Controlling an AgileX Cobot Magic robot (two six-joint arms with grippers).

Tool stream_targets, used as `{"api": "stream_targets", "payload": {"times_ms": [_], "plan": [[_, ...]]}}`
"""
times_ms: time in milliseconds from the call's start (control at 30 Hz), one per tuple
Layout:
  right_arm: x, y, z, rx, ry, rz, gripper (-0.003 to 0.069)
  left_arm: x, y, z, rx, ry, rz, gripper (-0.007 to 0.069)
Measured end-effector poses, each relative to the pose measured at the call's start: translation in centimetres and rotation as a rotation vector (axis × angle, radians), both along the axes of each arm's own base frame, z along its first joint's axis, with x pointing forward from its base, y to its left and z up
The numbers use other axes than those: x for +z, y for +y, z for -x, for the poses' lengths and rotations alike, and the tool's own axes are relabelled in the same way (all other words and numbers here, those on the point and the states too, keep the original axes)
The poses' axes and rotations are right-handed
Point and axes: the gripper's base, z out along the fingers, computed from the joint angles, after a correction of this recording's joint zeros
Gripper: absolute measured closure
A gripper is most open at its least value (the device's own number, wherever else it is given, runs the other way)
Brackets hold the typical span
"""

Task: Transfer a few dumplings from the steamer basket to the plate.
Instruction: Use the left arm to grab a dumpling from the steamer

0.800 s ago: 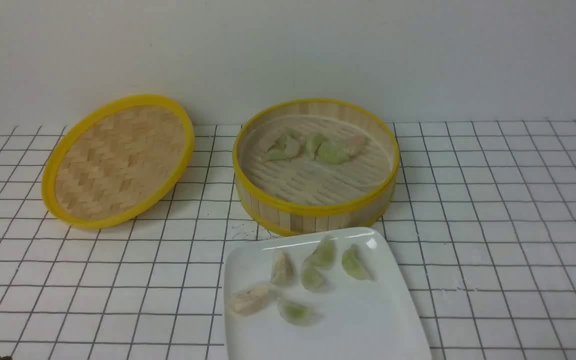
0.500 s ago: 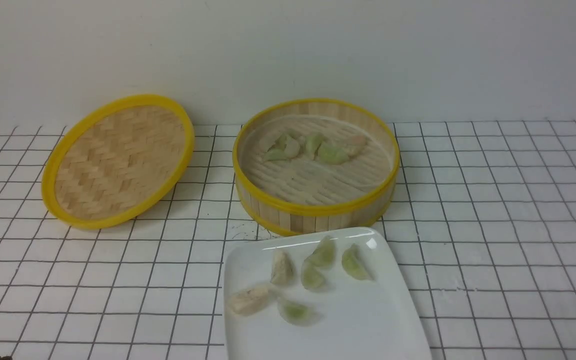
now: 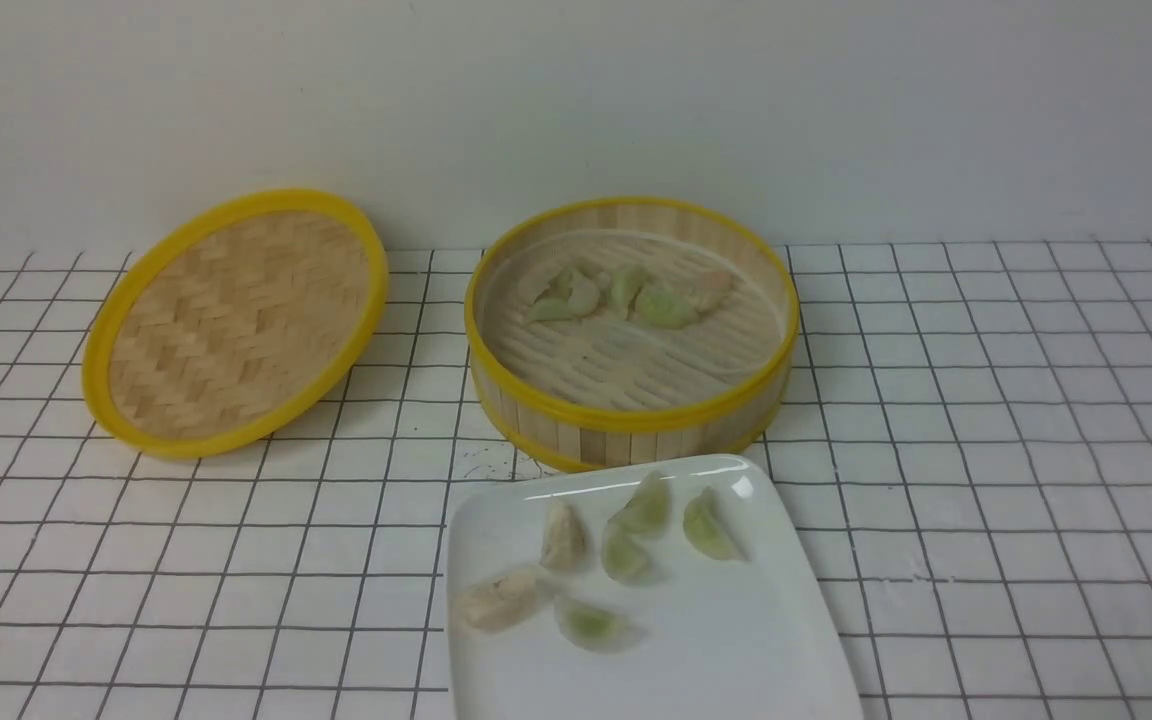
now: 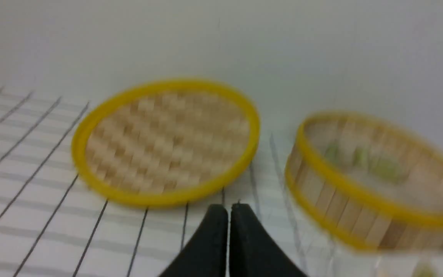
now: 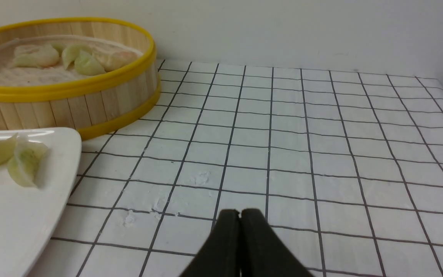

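Already six plated, both grippers shut and empty

Plainly, my left gripper (image 4: 228, 209) had its jaws pressed together on nothing, low over the table (image 3: 986, 450). My right gripper (image 5: 240, 213) was likewise closed and empty, out around the plate's 3 o'clock.

The plate (image 3: 736, 640) sat just beside the steamer basket (image 3: 631, 425), at its 6 o'clock. The lid (image 3: 236, 320) was at the basket's 9 o'clock.

Six dumplings (image 3: 626, 550) lay spread toward the plate's 11 o'clock. A cluster (image 3: 636, 297) huddled against the basket's 12 o'clock wall, its pieces touching.

Judged "a few" as met. If one more was wanted, best to part the jaws before clearing the rim, drop straight down, take the cluster's outermost piece and pinch lightly across the pleats.

Skins looked translucent, mostly pale green with a couple beige. They seemed soft and probably sticky.
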Motion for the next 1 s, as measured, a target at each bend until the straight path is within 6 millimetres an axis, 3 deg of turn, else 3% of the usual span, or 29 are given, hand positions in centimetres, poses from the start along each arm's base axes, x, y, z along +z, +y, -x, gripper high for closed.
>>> {"api": "stream_targets", "payload": {"times_ms": [100, 300, 400, 533, 600, 667, 700, 733, 767, 800, 833, 867, 900, 1000], "plan": [[0.0, 0.0, 0.0, -0.001, 0.0, 0.006, 0.0673, 2.1, 0.7, 0.3, 0.05, -0.224, 0.2, 0.0631], [0.0, 0.0, 0.0, -0.001, 0.0, 0.008, 0.0673, 4.4, 2.1, 1.5, 0.128, -0.531, 0.354, 0.0631], [0.1, 0.0, 0.0, -0.001, -0.006, -0.008, 0.0673, 5.3, 2.1, 1.7, 0.114, -0.557, 0.397, 0.0631], [0.5, 0.3, -0.1, -0.016, -0.059, -0.289, 0.0673, 9.4, 1.6, 1.7, 0.058, -0.512, 0.413, 0.0631], [1.4, 0.4, -0.2, -0.044, -0.127, -0.637, 0.0673, 12.9, 0.6, 0.4, -0.004, -0.332, 0.358, 0.0631], [1.8, 0.2, -0.2, -0.057, -0.154, -0.756, 0.0673, 14.9, 0.1, -0.6, -0.031, -0.232, 0.308, 0.0631], [2.2, 0.0, -0.2, -0.081, -0.197, -0.921, 0.0673, 17.0, -0.7, -2.3, -0.073, -0.04, 0.23, 0.0631], [2.3, -0.1, -0.2, -0.083, -0.2, -0.935, 0.0673, 17.4, -0.8, -2.8, -0.084, 0.011, 0.21, 0.0631], [2.4, -0.2, -0.2, -0.099, -0.22, -1.024, 0.0673, 18.8, -1.5, -4.9, -0.129, 0.217, 0.12, 0.0631], [2.5, -0.3, -0.2, -0.102, -0.225, -1.03, 0.0673, 18.7, -1.7, -5.1, -0.141, 0.267, 0.105, 0.0631], [2.6, -0.4, -0.2, -0.112, -0.243, -1.054, 0.0673, 19.4, -2.2, -8.0, -0.186, 0.444, 0.011, 0.0631], [2.6, -0.5, -0.2, -0.114, -0.248, -1.052, 0.0673, 20.0, -2.3, -7.7, -0.199, 0.453, -0.005, 0.0631], [2.7, -0.6, -0.2, -0.124, -0.265, -1.067, 0.0673, 19.7, -2.7, -10.7, -0.262, 0.628, -0.104, 0.0631], [2.7, -0.7, -0.2, -0.126, -0.269, -1.066, 0.0673, 18.8, -3.4, -16.0, -0.374, 0.82, -0.226, 0.0631]]}}
